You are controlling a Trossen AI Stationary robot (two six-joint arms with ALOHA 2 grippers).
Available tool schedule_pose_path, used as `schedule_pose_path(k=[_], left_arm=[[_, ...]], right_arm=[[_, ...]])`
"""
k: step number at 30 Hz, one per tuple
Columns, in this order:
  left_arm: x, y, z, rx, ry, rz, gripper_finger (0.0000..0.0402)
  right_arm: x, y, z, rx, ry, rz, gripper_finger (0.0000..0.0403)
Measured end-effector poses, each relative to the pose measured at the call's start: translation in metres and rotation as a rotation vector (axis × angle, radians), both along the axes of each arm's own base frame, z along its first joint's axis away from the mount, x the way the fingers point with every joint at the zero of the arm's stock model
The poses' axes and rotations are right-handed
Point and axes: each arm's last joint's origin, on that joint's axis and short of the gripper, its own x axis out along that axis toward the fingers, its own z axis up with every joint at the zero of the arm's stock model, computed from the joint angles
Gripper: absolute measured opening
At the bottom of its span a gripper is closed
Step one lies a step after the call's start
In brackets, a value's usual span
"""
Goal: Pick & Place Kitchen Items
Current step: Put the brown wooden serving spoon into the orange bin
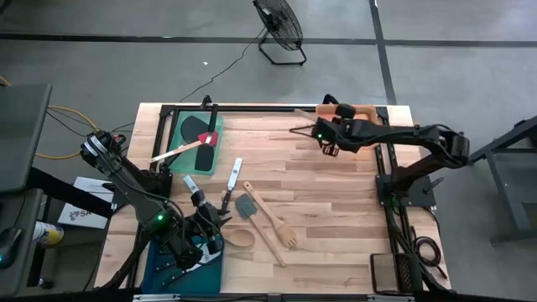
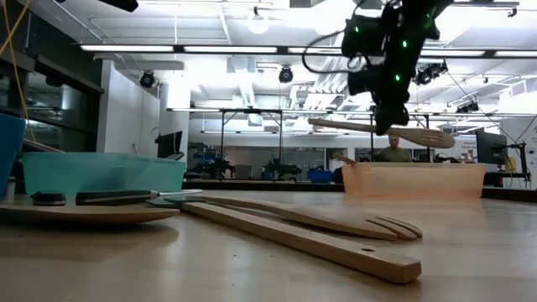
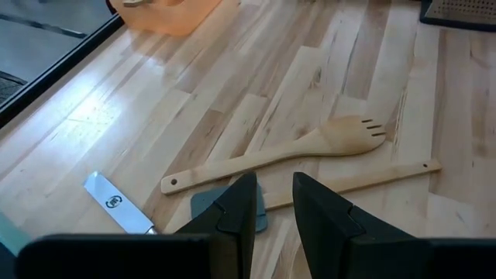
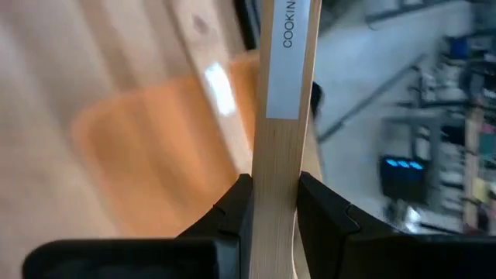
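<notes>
the step in hand looks like the carry-and-place of one utensil: the right gripper (image 4: 273,203) is clamped on the flat handle of a slotted wooden utensil (image 2: 394,131), which hangs level in the air with its head above the orange tray (image 2: 415,179). from above, the utensil's handle sticks out from the gripper towards the table's middle while the gripper itself sits at the near edge of the orange tray (image 1: 357,110), so only the utensil's head is over the tray's floor.

the next move, as i judge it, calls for bringing the utensil fully over the orange tray, lowering it so it lies inside the rim, and only then parting the fingers; the long handle may overhang the tray wall if it is let go too soon.

the left gripper (image 3: 271,203) waits far from the orange tray, over the table by the blue bin, its fingers a little apart with nothing between them. the wooden fork (image 3: 287,151), a grey spatula (image 1: 246,206) and a knife (image 1: 232,178) lie loose on the table, well apart from the orange tray.
</notes>
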Motion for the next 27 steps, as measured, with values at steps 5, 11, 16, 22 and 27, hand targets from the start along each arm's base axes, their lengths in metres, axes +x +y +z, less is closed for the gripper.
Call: schedule_pose_path(k=[5,11,16,22,27], left_arm=[[0.0,0.0,0.0,0.0,0.0,0.0,0.0083],[0.0,0.0,0.0,0.002,-0.001,0.001,0.0083],[0.0,0.0,0.0,0.006,0.002,0.001,0.0083],[0.0,0.0,0.0,0.006,0.002,0.001,0.0083],[0.0,0.0,0.0,0.005,0.001,0.001,0.0083]], right_arm=[[-0.01,-0.013,-0.021,-0.059,-0.028,-0.084,0.0068],[-0.022,-0.027,-0.041,-0.134,-0.058,-0.148,0.0068],[-0.026,-0.033,-0.048,-0.156,-0.052,-0.132,0.0068],[-0.032,-0.033,-0.058,-0.113,-0.018,-0.094,0.0068],[-0.04,-0.036,-0.064,-0.084,-0.004,-0.128,0.0068]])
